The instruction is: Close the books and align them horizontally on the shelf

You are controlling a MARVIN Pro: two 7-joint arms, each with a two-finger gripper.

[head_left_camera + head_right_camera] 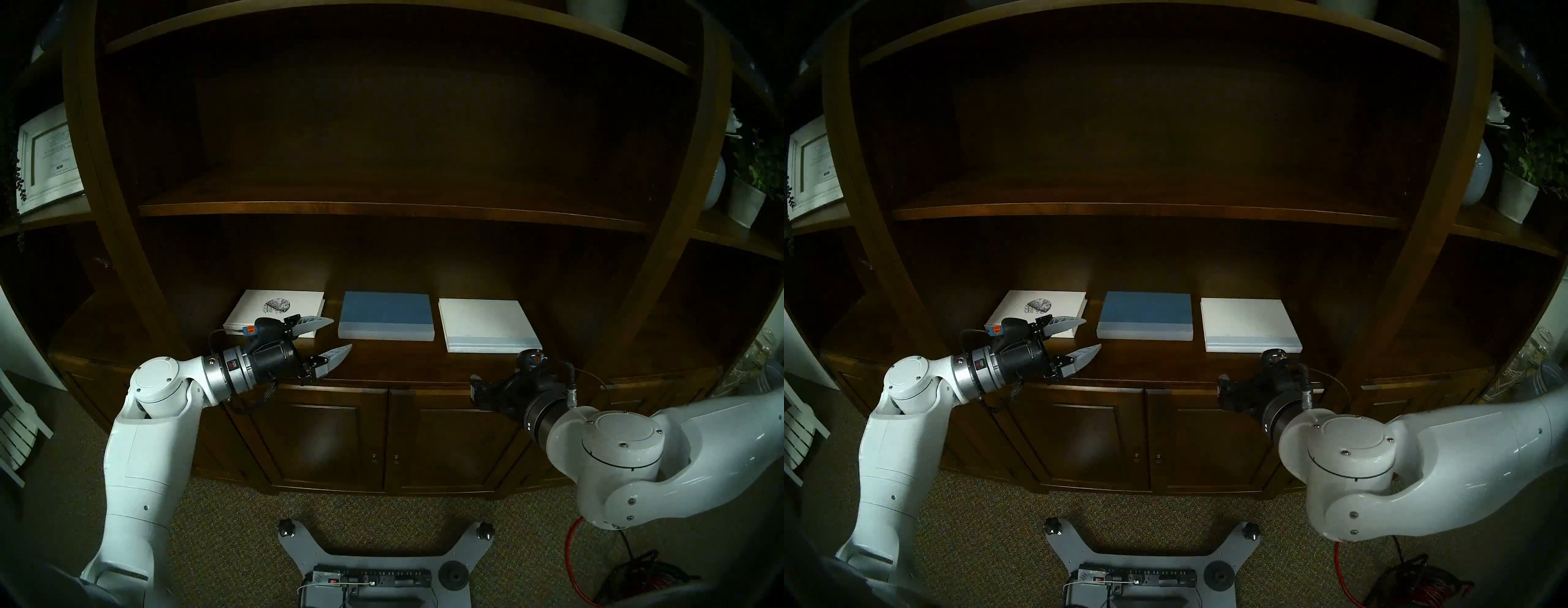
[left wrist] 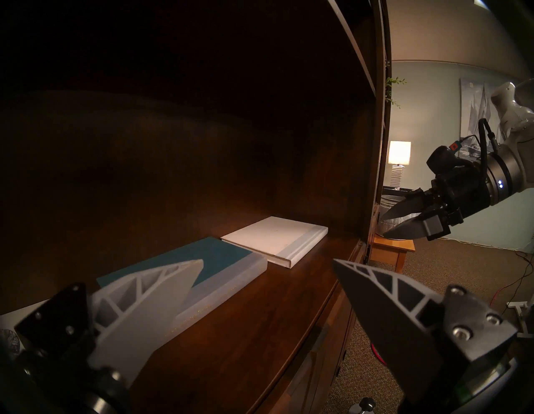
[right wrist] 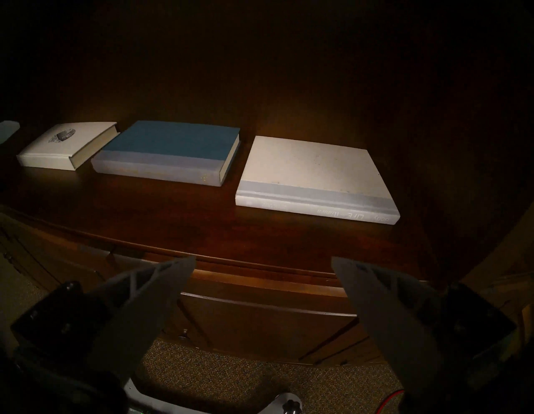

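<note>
Three closed hardcovers lie flat in a row on the shelf [image 1: 382, 361], a deep dark-brown wooden board with a glossy grain and a curved front edge above panelled cabinet doors [image 1: 339, 441]. In the head view the emblem book [image 1: 275, 312] sits at 9 o'clock of the blue book [image 1: 386, 314], and the white book [image 1: 488, 325] at 3 o'clock of it; narrow gaps part them. The emblem book has a smooth white cover with a dark speckled oval print. The blue book has a matte cloth-like cover and a pale spine facing the front. The white book carries a pale-blue band along its spine, where faint lettering reads "LIFE" upside down in the right wrist view; the rest is too dim to read.

The left end effector [image 1: 335, 337] hovers over the shelf front at the emblem book's near right corner, its ribbed, pale, leaf-shaped fingers [image 2: 161, 292] spread wide and holding nothing. The right end effector [image 2: 388, 222] hangs off the shelf's front edge at 6 o'clock of the white book, its fingers parted and empty.

Thinner shelf boards [image 1: 382, 210] rise above. A white-framed picture [image 1: 46, 157] stands at 9 o'clock, a potted plant [image 1: 753, 187] at 3 o'clock. The floor is speckled carpet [image 1: 237, 535]; a lit lamp [image 2: 399, 162] glows in the left wrist view.
</note>
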